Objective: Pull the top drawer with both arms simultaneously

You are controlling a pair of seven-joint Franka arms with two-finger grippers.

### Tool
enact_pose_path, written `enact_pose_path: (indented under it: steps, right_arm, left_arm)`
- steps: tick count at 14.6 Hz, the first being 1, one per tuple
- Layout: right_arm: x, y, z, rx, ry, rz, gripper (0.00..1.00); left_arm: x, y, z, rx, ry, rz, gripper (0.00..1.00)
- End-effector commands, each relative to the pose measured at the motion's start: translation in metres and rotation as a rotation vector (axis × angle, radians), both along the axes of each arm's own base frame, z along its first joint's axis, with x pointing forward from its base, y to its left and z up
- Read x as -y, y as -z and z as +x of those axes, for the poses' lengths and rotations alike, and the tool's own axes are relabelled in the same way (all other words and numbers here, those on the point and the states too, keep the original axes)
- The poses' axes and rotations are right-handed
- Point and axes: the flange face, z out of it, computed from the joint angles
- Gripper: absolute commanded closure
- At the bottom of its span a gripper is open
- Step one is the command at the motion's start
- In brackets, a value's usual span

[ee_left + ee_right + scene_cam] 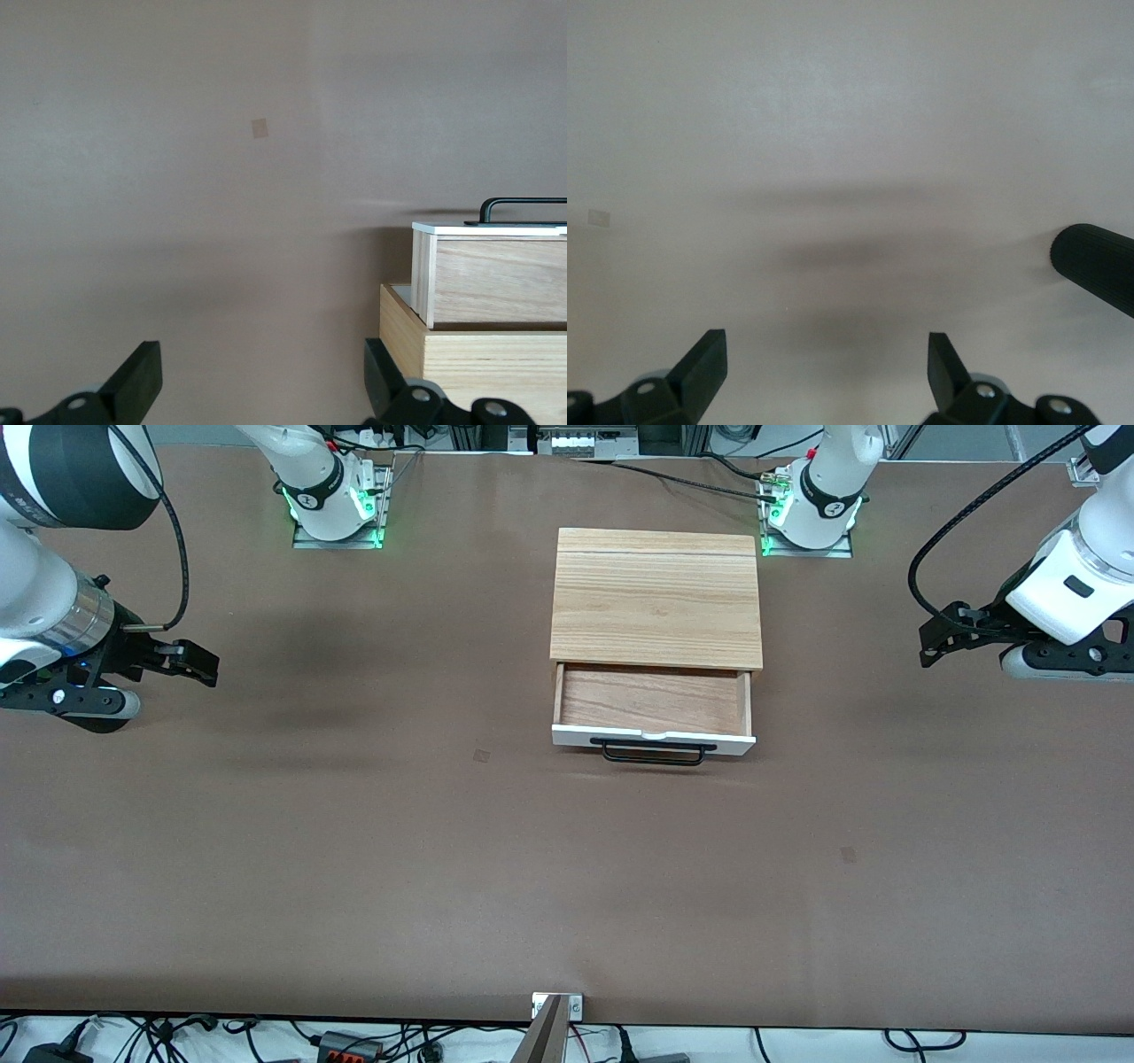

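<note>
The top drawer stands pulled out of the wood-grain cabinet toward the front camera. Its white front, black bar handle and empty light wood inside all show. My left gripper is open and empty, off at the left arm's end of the table and well apart from the drawer. Its wrist view shows the open gripper, with the drawer's side, the handle and the cabinet casing at one edge. My right gripper is open and empty at the right arm's end. In its wrist view the gripper has bare table ahead and a dark ribbed rounded thing at one edge.
The brown table carries small tan patches. The arm bases stand beside the cabinet's back. A dark ribbed rounded thing shows at the edge of the right wrist view. Cables lie along the table's front edge.
</note>
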Motion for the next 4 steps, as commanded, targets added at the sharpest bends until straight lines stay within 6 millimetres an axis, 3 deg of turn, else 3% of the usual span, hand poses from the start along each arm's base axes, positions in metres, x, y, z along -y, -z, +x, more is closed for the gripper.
enact_pose_path:
  steps: [1, 4]
  right_arm:
    - [-0.0035, -0.0041, 0.0026, 0.001, -0.008, 0.038, 0.0]
    - [-0.0035, -0.0062, 0.0022, 0.002, -0.015, 0.039, 0.0]
  left_arm:
    - [-0.0009, -0.0062, 0.003, -0.005, -0.004, 0.001, 0.0]
    - [-0.0001, -0.0062, 0.003, -0.005, -0.004, 0.001, 0.0]
